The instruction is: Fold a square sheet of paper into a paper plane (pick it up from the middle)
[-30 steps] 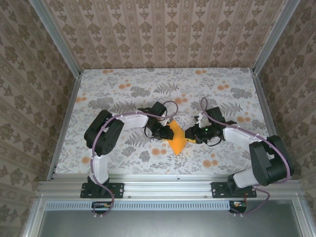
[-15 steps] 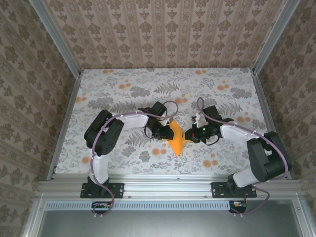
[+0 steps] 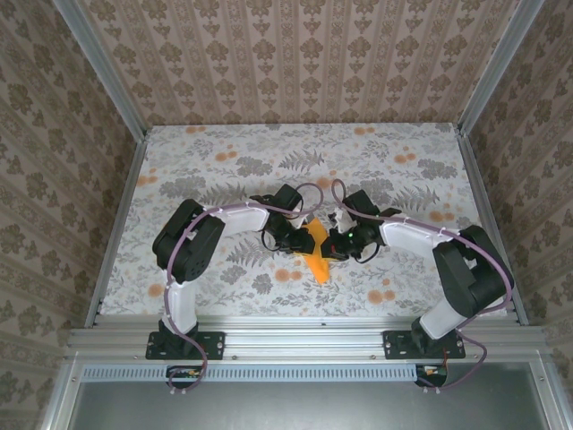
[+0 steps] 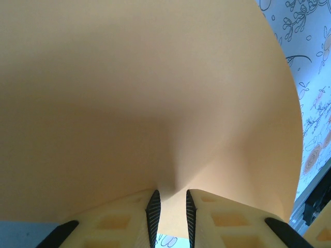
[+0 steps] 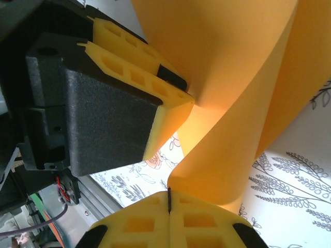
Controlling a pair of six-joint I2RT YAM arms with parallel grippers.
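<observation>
The orange square sheet of paper (image 3: pixel 315 253) hangs just above the middle of the flowered table, curled into a narrow bent shape with a point toward the near edge. My left gripper (image 3: pixel 295 236) holds its left side. In the left wrist view the sheet (image 4: pixel 155 103) bulges down between the narrowly parted pads of that gripper (image 4: pixel 170 206). My right gripper (image 3: pixel 337 244) is at the sheet's right side. In the right wrist view its jaws (image 5: pixel 169 199) are pressed together on an edge of the sheet (image 5: pixel 243 103), and the left gripper's fingers (image 5: pixel 129 62) stand close above.
The flower-print tabletop (image 3: pixel 224 170) stretches all round the two grippers. Wallpapered walls with aluminium posts close off the back and sides. A metal rail (image 3: pixel 304 340) runs along the near edge, carrying both arm bases.
My right gripper has moved left to the sheet and shut on its edge. The sheet has been squeezed narrower and curls more. The left arm has stayed put.
</observation>
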